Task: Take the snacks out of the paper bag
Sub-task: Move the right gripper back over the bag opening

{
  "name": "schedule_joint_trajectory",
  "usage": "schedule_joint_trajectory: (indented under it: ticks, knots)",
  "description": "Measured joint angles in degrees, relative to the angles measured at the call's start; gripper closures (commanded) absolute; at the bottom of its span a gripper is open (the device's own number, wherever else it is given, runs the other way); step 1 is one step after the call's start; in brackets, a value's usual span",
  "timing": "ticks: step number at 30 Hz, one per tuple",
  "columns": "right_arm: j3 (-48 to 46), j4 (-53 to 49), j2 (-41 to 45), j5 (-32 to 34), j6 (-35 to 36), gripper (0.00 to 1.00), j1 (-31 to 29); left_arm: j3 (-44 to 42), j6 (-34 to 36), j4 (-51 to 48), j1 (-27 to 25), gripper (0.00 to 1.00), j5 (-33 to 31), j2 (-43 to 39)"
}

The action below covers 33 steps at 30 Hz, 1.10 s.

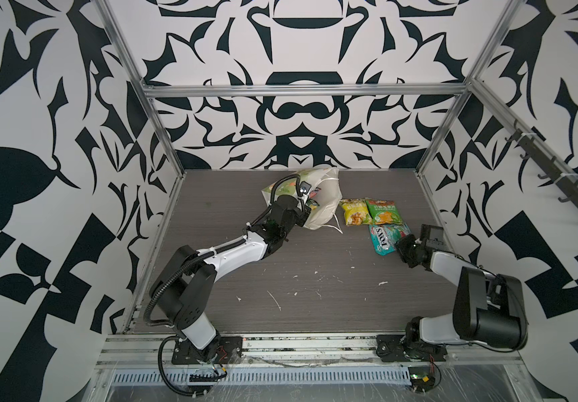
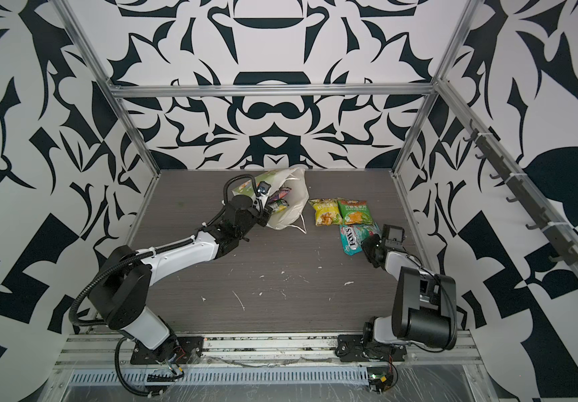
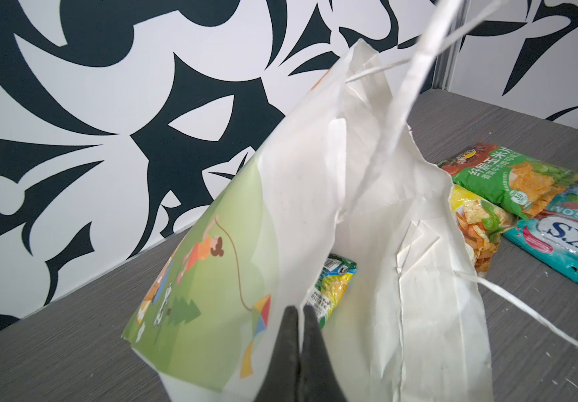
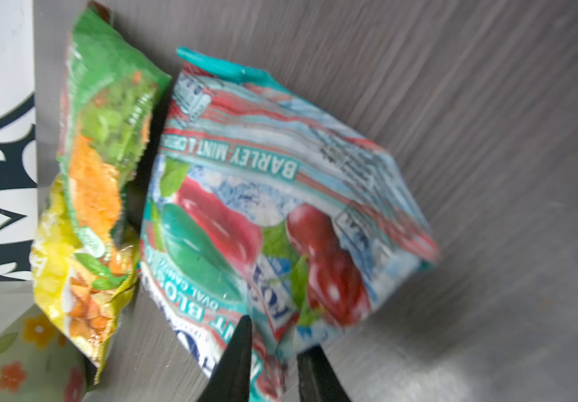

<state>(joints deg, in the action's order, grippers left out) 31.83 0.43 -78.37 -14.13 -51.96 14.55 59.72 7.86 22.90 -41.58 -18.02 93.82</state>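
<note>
The paper bag [image 1: 326,209] [image 2: 293,209] lies tilted at the back of the table, mouth open toward the front right. My left gripper [image 3: 301,309] [image 1: 303,217] is shut on the bag's near rim [image 3: 280,243]. A green-yellow packet [image 3: 334,283] shows inside the bag, and a purple one [image 2: 282,193] shows in a top view. Out on the table lie a yellow packet [image 1: 354,212] [image 4: 68,278], a green packet [image 1: 383,211] [image 4: 106,139] and a teal FOX'S packet [image 1: 387,238] [image 4: 263,195]. My right gripper [image 4: 279,334] [image 1: 400,243] is open, its jaws apart either side of the teal packet's near edge.
The grey wood-grain table [image 1: 298,271] carries white flecks toward the front. Aluminium frame posts stand at the back corners [image 1: 434,153]. A rail of dark hooks [image 1: 552,174] runs along the right wall. One white cord handle [image 1: 336,228] trails onto the table beside the bag.
</note>
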Motion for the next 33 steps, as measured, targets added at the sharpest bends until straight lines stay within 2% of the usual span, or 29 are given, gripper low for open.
schedule_joint_trajectory:
  ticks: [3,8,12,16,22,25,28,33]
  knots:
    - [-0.2,-2.4,5.4,2.3,-0.4,0.57,0.0,0.0,0.0,0.0,0.0,1.00,0.0,0.0]
    - [-0.2,-6.0,13.4,5.2,-1.0,0.56,0.0,0.0,0.0,0.0,0.0,1.00,0.0,0.0]
    - [-0.1,-6.3,19.3,3.8,-0.3,0.68,-0.2,-0.1,0.0,0.0,0.0,1.00,0.0,0.0]
    - [3.7,-5.1,22.4,0.4,3.9,0.72,-5.0,-0.1,0.1,-0.1,0.0,1.00,0.0,-0.2]
    - [23.1,-4.5,14.6,-3.3,13.3,0.75,-25.1,-0.1,0.5,0.0,0.1,1.00,0.0,-0.6]
    - [29.0,-2.8,8.8,-5.2,15.3,0.75,-32.5,-0.1,0.5,0.0,0.1,1.00,0.0,-0.6]
    - [30.7,-2.4,3.5,-5.7,15.3,0.76,-36.2,-0.2,0.5,0.0,0.1,1.00,0.1,-0.6]
    - [30.8,-2.3,-4.2,-5.4,13.6,0.77,-38.8,-0.3,0.5,0.0,0.1,1.00,0.5,-0.6]
